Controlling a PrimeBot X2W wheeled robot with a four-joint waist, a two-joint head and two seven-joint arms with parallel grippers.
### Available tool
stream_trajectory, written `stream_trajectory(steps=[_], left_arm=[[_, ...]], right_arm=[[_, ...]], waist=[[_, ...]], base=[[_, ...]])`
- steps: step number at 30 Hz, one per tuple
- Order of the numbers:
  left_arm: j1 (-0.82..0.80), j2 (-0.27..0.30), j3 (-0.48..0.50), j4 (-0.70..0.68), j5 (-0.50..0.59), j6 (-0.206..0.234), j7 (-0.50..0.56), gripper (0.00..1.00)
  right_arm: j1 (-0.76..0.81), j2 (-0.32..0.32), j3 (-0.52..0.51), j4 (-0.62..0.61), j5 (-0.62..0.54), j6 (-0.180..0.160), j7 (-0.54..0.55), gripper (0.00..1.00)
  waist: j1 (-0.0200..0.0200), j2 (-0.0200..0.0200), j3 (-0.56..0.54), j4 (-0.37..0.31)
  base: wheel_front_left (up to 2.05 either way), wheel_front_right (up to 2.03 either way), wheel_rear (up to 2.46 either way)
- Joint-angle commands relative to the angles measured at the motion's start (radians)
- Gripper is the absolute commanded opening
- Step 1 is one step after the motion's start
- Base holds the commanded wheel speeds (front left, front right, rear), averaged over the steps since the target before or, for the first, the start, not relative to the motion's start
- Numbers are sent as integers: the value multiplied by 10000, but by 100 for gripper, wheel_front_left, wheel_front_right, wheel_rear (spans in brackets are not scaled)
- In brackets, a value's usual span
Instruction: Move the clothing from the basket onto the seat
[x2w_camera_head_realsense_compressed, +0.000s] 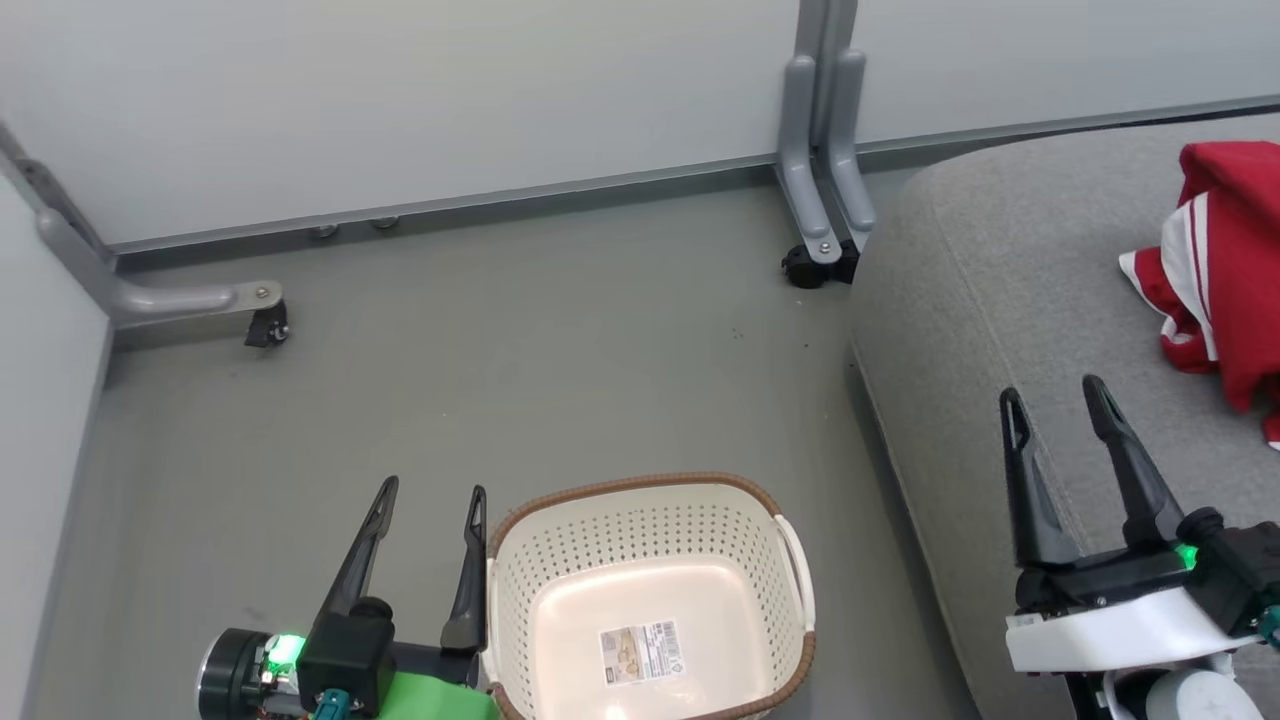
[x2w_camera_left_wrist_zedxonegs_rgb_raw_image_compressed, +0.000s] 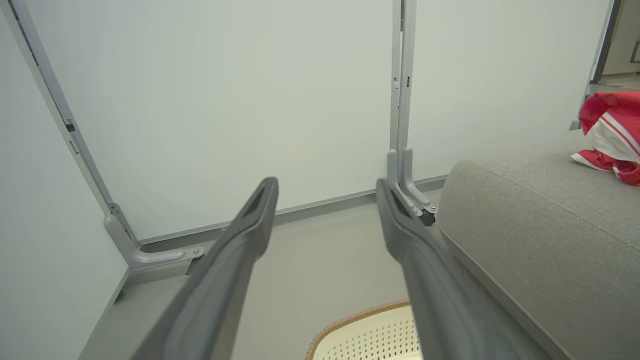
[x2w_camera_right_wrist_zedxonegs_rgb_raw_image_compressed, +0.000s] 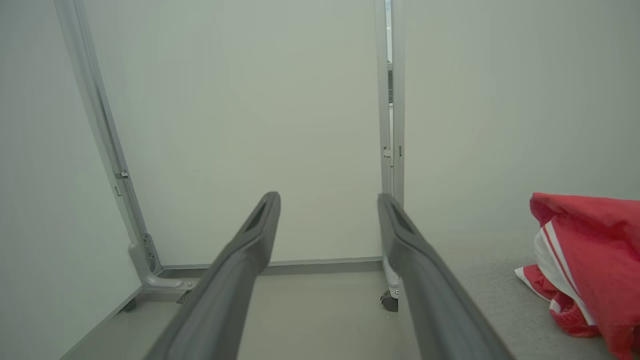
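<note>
Grey floor (x2w_camera_head_realsense_compressed: 500, 350) is carrying the empty basket (x2w_camera_head_realsense_compressed: 640, 535); the clothing (x2w_camera_head_realsense_compressed: 1225, 270) is lying heaped on the seat (x2w_camera_head_realsense_compressed: 1000, 300), probably both pieces. Left gripper (x2w_camera_head_realsense_compressed: 432, 488) and right gripper (x2w_camera_head_realsense_compressed: 1052, 388) are hanging spread, grasping nothing; no transfer seems left.

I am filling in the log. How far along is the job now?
Done: the basket holds only its sticker, and the red clothing lies on the seat. In hand: nothing; the left gripper and right gripper are open and empty. Left: apparently nothing, though I cannot count the pieces in the heap.
</note>
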Motion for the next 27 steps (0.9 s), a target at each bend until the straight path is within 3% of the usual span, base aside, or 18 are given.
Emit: stream_trajectory(steps=[1, 12, 27], left_arm=[[150, -45, 73, 36, -1, -47, 0, 100], [581, -131, 607, 322, -109, -154, 0, 100], [819, -182, 845, 460, 5, -183, 0, 100]], right_arm=[[181, 82, 14, 45, -63, -14, -28, 100], [991, 559, -57, 293, -205, -14, -30, 100], [1042, 614, -8, 446, -242, -14, -30, 100]], waist=[[1, 0, -208, 509], [1, 0, -427, 1358], [1, 0, -416, 1304]], base=[[0, 0, 0], [0, 0, 0], [0, 0, 0]])
